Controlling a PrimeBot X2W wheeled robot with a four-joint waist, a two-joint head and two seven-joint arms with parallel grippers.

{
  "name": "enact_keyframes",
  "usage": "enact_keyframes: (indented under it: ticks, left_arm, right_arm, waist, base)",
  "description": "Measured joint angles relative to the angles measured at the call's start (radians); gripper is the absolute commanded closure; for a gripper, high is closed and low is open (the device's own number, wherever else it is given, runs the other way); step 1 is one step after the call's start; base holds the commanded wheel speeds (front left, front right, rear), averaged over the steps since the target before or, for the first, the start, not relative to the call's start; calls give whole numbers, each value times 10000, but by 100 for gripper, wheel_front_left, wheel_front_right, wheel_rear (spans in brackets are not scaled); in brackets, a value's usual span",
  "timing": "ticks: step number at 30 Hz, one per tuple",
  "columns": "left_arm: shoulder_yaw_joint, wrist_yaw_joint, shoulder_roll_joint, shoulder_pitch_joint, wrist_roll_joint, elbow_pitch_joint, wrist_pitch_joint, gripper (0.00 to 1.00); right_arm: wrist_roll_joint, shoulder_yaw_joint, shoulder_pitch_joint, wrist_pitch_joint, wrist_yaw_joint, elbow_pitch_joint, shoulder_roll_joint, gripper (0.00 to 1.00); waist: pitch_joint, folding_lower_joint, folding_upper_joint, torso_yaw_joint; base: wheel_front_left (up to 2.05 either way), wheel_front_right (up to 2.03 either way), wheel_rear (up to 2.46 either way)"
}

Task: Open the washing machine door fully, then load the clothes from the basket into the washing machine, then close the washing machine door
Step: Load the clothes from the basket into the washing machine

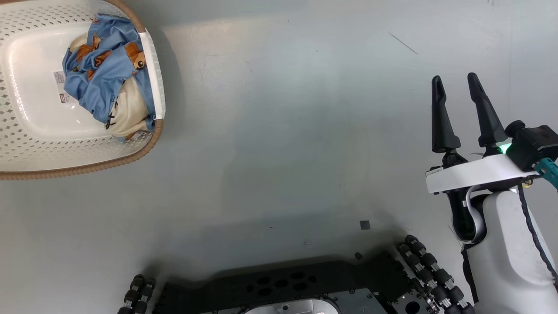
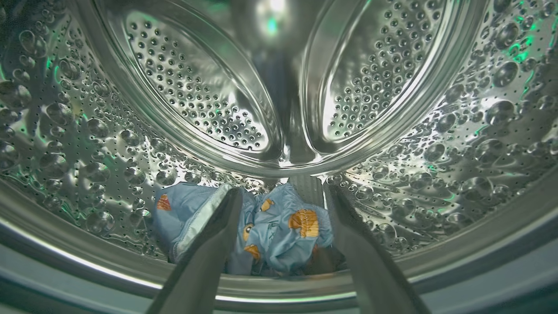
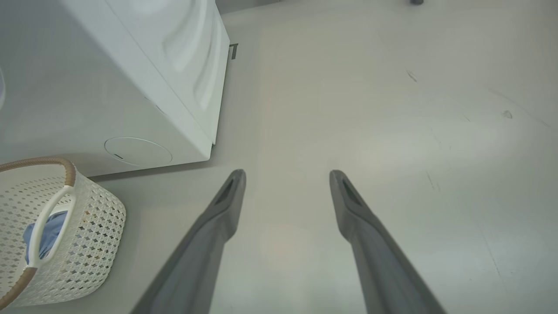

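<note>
The blue clothes (image 2: 279,242) with little orange-brown bears are in two heaps. One heap lies at the bottom of the shiny metal drum (image 2: 87,131), inside the washing machine (image 3: 109,100). The drum wall is full of small holes and round bumps. The left pincer (image 2: 283,190) reaches into the drum mouth. Its two dark fingers (image 2: 209,244) stand wide apart, so it is open and holds nothing. The heap lies just past the finger tips, low between them.

The other heap (image 1: 109,83) sits in the basket (image 1: 65,152). It is blue with a cream part, and it leans against one side of the basket, next to the white handle (image 1: 153,74). A label sticker (image 1: 61,87) shows on the basket's bottom beside it. The basket is cream-white with small holes in its sides and a brown rim. It stands on the grey floor (image 1: 283,131), near the front of the big white washing machine, by the round flap (image 3: 137,150) low on its front.

The right pincer (image 1: 455,77) is well apart from the basket, out over the floor. Its fingers are spread apart too, so it is open, with nothing in it. The robot's black base (image 1: 283,283) and its small rollers (image 1: 429,266) show at the bottom of the head view.
</note>
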Motion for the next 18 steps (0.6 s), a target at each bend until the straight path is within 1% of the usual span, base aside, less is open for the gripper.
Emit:
enact_keyframes:
  ticks: [4, 8, 13, 18]
  left_arm:
    - [-146, 0, -201, 167, 2, 148, -8, 0]
    - [-136, 0, -217, 478, -4, 362, -13, 0]
    - [-111, 0, -368, 884, -161, 535, -48, 0]
    - [-144, 0, -458, 1395, -163, 504, -59, 0]
  right_arm:
    - [-21, -96, -35, 0, 0, 10, 0, 0]
    - [-31, -121, -217, 0, 0, 67, 0, 0]
    - [-48, -180, -241, 0, 0, 207, 0, 0]
    - [-77, -307, -320, 0, 0, 272, 0, 0]
  waist:
    - [-160, 0, 0, 65]
    - [-364, 0, 0, 137]
    - [-714, 0, 0, 225]
    - [-1135, 0, 0, 316]
  base:
    - [0, 0, 0]
    - [0, 0, 0]
    - [0, 0, 0]
    - [0, 0, 0]
